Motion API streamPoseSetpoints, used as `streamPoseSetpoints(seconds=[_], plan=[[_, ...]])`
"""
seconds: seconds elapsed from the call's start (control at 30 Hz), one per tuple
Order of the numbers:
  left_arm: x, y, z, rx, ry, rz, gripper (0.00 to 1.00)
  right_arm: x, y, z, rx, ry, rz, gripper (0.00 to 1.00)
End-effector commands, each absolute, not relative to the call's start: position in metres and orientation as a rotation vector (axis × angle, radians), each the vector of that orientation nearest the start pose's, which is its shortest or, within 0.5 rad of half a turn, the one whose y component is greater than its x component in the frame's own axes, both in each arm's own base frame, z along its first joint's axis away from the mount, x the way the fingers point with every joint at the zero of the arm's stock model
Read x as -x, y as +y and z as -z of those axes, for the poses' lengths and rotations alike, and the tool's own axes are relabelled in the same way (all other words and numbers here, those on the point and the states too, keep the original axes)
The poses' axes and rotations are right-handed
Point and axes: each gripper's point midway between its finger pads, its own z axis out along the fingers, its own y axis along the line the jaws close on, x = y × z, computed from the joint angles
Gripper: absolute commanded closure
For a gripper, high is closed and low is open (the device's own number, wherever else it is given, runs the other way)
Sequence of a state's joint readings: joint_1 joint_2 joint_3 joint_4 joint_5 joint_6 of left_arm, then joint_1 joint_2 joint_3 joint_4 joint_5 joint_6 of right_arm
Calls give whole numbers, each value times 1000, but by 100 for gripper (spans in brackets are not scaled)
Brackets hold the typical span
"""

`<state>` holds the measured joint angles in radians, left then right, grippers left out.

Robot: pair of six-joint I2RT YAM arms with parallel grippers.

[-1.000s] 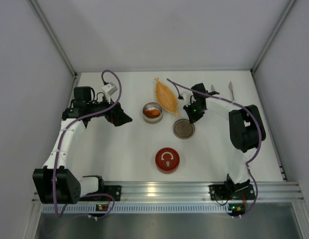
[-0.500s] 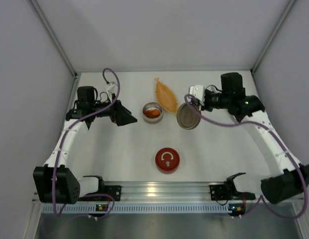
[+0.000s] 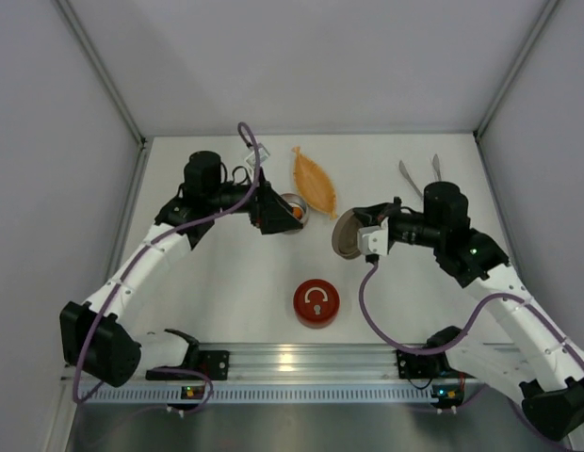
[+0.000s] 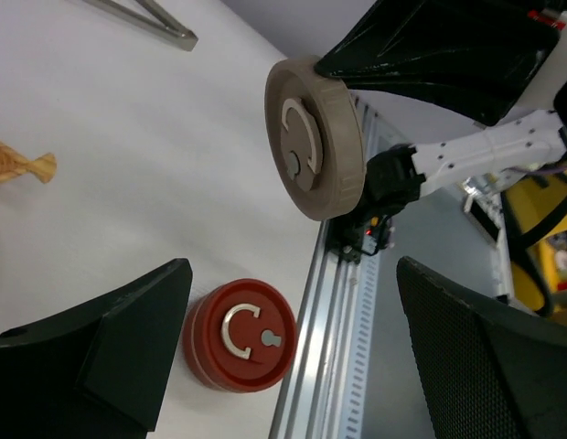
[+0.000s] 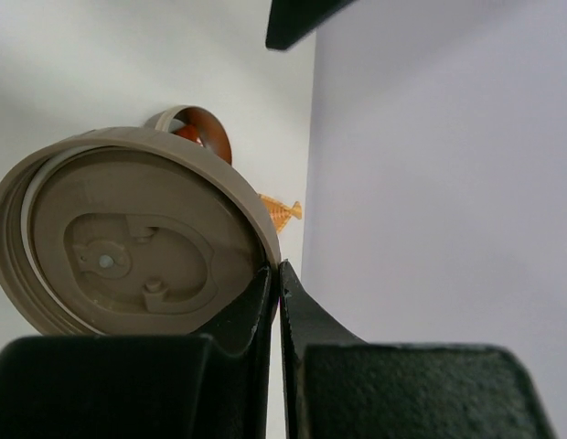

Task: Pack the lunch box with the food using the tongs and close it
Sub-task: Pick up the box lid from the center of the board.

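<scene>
Left fingers point(image 4: 110, 361): standing spread wide and grasping nothing; in the top view they are hovering at the left side of the lunch box point(image 5: 165, 116) and hiding part of its rim.
Left contact: the fingers are high above that rim and not touching it.
Right fingers point(image 5: 242, 315): clenching on the rim of the tan lid point(image 5: 128, 242), one finger on each side of its wall.
Tan lid: hanging on edge, hollow underside facing the right wrist camera and handled top facing the left fingers; sitting right of the lunch box and apart from it.
Lunch box: a round steel bowl standing open at mid-table, just beside the near tip of the leaf dish point(image 3: 314, 182).
Food point(image 5: 185, 133): orange-brown pieces lying inside the lunch box.
Tongs point(image 3: 419, 175): lying flat near the far right corner of the table point(image 3: 235, 282), behind the right arm point(image 3: 462, 250), well apart from both sets of fingers.
Red lid point(image 3: 316, 302): lying flat with its handle up, near the rail point(image 3: 311, 358) along the near edge, between the arm bases.
Open room: bare table showing between the red lid and the lunch box, and under the left arm point(image 3: 151, 254).
Edges: enclosure walls point(image 3: 301, 66) closing the left, right and far sides.
</scene>
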<state>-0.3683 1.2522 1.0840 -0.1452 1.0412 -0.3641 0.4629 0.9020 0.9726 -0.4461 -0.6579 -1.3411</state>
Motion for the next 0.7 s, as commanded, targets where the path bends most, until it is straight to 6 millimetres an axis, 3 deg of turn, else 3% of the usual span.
streamPoseSetpoints(seconds=[0.0,0.23,0.53,0.63,0.67], plan=[[-243,-293,-312,-872,1794,1311,2,-259,218,-343,1613,748,53,100],[-255,-317,-299,-920,1838,1179,2,-263,229,-344,1556,849,46,100],[-241,-349,-277,-1050,1840,1112,5,-268,241,-358,1470,903,53,100],[-239,-353,-276,-1068,1837,1121,22,-268,242,-362,1444,920,54,100],[-240,-353,-275,-1070,1839,1115,38,-270,240,-363,1428,933,65,100]])
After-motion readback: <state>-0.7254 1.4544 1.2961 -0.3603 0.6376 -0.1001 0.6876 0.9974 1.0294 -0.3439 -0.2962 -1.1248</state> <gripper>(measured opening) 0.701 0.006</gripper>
